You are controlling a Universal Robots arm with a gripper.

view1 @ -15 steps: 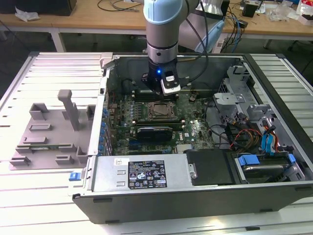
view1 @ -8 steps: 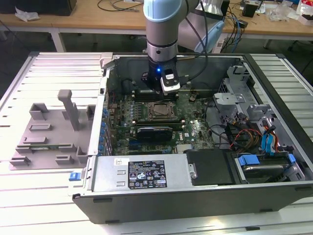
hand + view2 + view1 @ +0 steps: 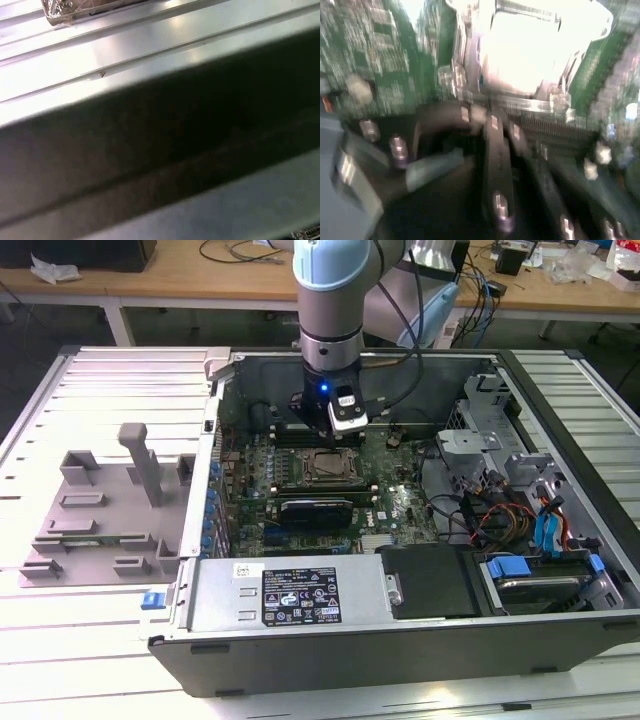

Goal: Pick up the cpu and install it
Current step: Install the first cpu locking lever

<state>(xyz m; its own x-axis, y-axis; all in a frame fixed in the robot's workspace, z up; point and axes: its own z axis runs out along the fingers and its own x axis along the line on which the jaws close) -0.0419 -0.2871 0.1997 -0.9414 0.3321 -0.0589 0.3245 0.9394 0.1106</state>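
Note:
In the exterior view my gripper hangs inside the open computer case, just behind the motherboard socket and slightly above it. From there the socket's metal frame surrounds a dark brownish centre. The second wrist view is smeared by motion. It has a glaring pale square inside the socket's metal frame, just beyond the gripper's dark body. I cannot tell whether that square is the cpu or glare. I see nothing held in the gripper.
A grey plastic fixture tray lies on the ribbed table at the exterior view's left. Around the socket are a green motherboard, a black card, drive bays and cables. The first wrist view looks along the case's dark wall.

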